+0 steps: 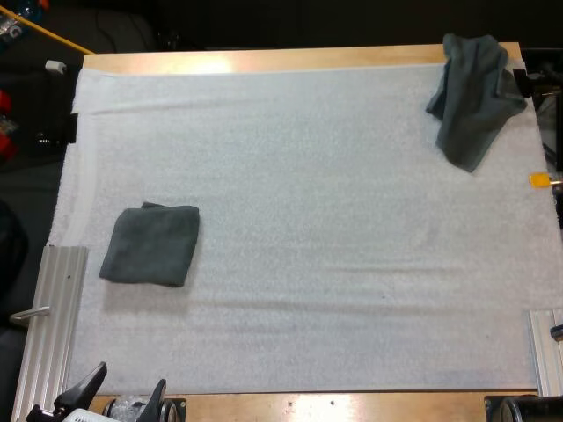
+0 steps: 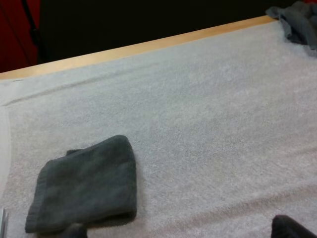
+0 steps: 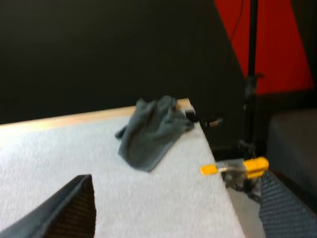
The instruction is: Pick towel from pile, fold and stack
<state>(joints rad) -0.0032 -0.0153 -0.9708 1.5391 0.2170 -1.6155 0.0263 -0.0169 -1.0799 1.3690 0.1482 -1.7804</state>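
High: folded towel (image 1: pixel 151 244) on left of mat (image 1: pixel 308 264); crumpled towel (image 1: pixel 473 97) at far right corner; left tool (image 1: pixel 123 393) spread at near edge.
Left wrist: spread, clear of folded towel.
Right wrist: right tool (image 3: pixel 177 203) spread, empty, facing crumpled towel.

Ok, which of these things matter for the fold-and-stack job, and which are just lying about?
Job: crumpled towel at the white mat's far right corner; folded towel at its left; left gripper and right gripper, both open.
Lying about: metal rail by the mat's left edge.
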